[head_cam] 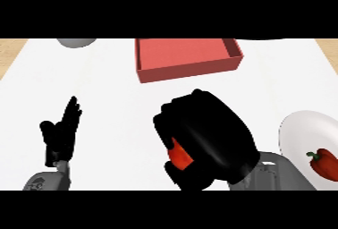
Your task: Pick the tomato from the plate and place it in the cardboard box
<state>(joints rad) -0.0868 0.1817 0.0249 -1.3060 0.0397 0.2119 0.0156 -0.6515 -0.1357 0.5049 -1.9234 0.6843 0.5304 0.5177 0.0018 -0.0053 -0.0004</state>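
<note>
Red tomato (179,156), axis hidden; right hand (211,134) fingers curled round it; left hand (58,136) relaxed.

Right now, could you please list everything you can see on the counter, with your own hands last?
box: one, red, open, far centre.
tomato: one, red, mostly hidden in the right hand.
plate: one, white, right edge, partly cut off.
pepper: one, red, on the plate.
round object: one, grey, far left, mostly cut off.
counter: one, white, under everything.
left hand: one, black, open, resting at left.
right hand: one, black, fingers curled round the tomato, centre.
</note>
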